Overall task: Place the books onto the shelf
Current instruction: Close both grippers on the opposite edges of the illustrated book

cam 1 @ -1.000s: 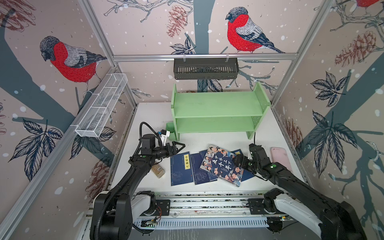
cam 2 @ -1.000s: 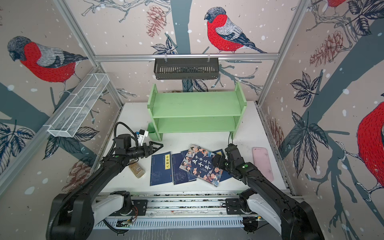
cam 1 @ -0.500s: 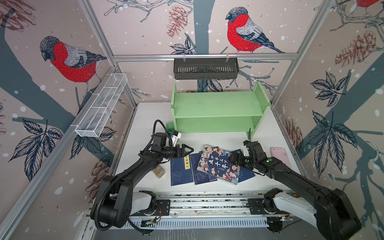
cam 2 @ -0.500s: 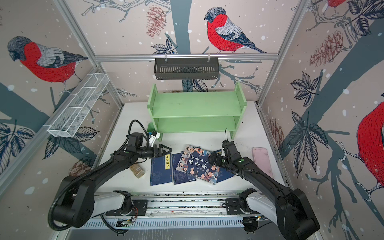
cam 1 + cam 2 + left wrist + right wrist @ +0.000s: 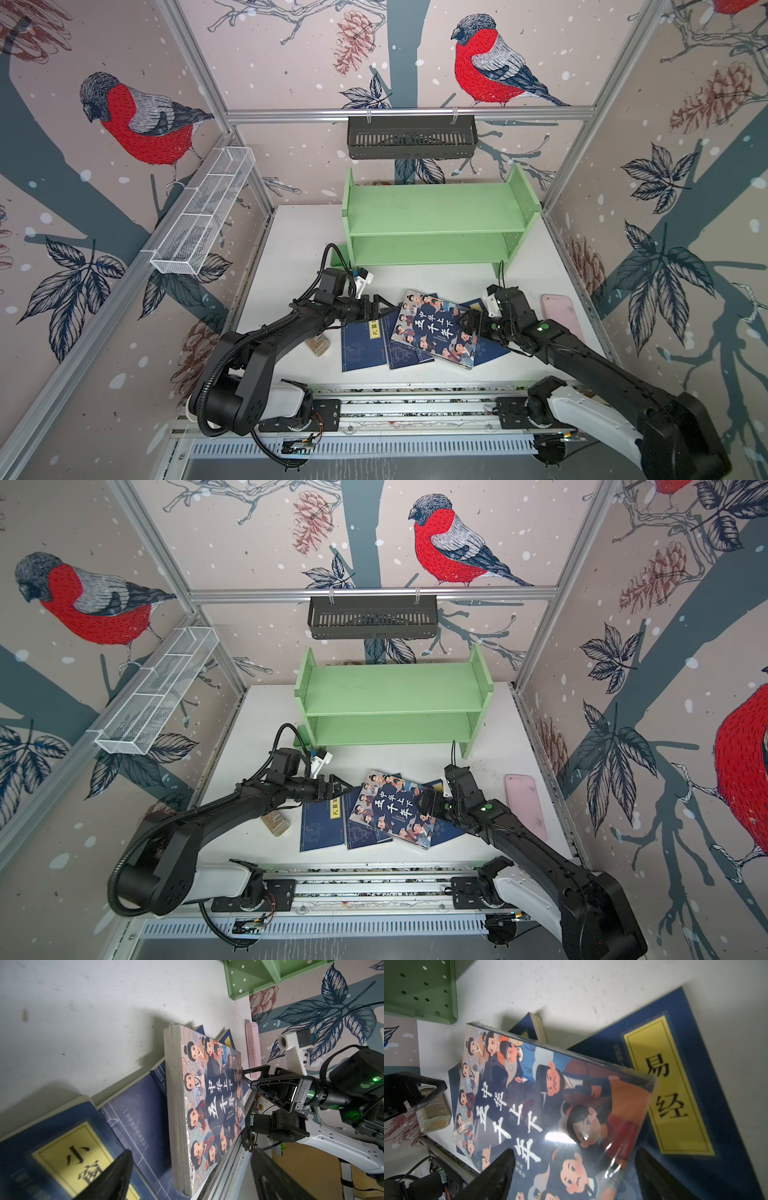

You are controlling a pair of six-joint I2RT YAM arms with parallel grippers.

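1. Shelf [image 5: 436, 224] stands at the back of the white table [image 5: 291, 249] with both green tiers facing forward. None of the books is on it. What its small green cup [image 5: 337, 258] holds cannot be told.
2. Black slotted basket [image 5: 411, 137] hangs on the rail above the shelf, its inside hidden. A white wire mesh basket [image 5: 203, 216] hangs on the left rail.
3. Small clear box [image 5: 318, 344], filled with something brown, sits left of the books; a pink case [image 5: 559, 311] lies to their right.
4. Cartoon book [image 5: 434, 328] lies cover up in front of the shelf, resting on the fanned navy paperbacks [image 5: 361, 349]. Its title lines run from left to right, skewed slightly clockwise.
5. Leftmost paperback lies with its long axis near-to-far and its yellow label at the far right corner.
6. Left gripper [image 5: 384, 307] hovers at the cartoon book's left edge, fingers [image 5: 108, 1178] spread and pinching nothing.
7. Right gripper [image 5: 463, 324] sits at the book's right edge, fingers [image 5: 492, 1176] likewise spread; whether they touch it cannot be told.
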